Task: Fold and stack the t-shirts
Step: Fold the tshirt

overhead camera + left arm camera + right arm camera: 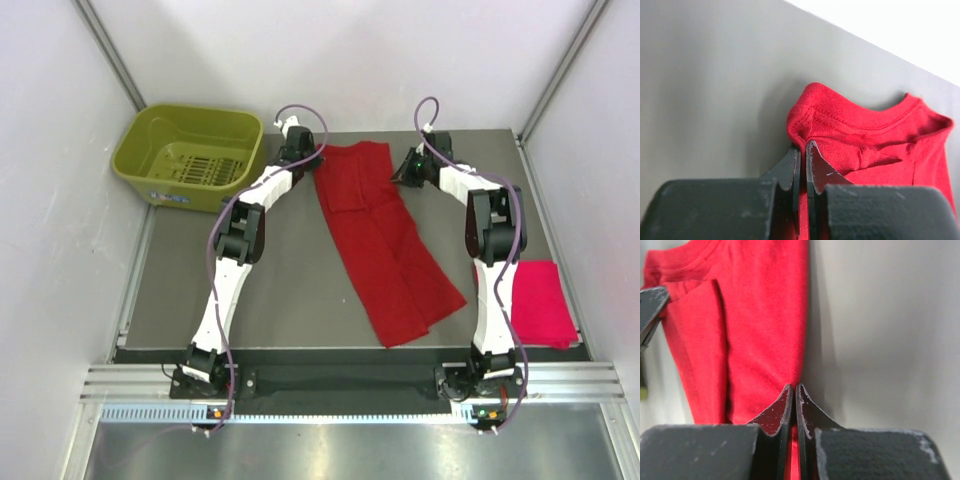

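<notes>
- at the far edge of the dark grey table (280,300), the left gripper (803,149) has its two black fingers pressed almost together on a corner of the deep red cloth t-shirt (865,140), right beside the ribbed collar (a sliver of red shows between the jaws).
- the right gripper (794,389) is likewise narrowed to a thin slit, nipping the opposite side edge of the same shirt, with red cloth visible in the gap below its tips.
- in the top view the two grippers flank the shirt's far end: the left at the far-left corner, the right on the right edge, slightly nearer the bases.
- the deep red shirt lies on the table as a long narrow strip with overlapping layers, running from the far middle towards the near right; its near end splays into two flaps.
- a pinkish red cloth t-shirt (540,305), folded into a small rectangle, lies at the table's right edge, just beside the right arm and apart from the strip.
- an olive-green plastic basket (150,185) stands at the far-left corner, left of the left gripper.
</notes>
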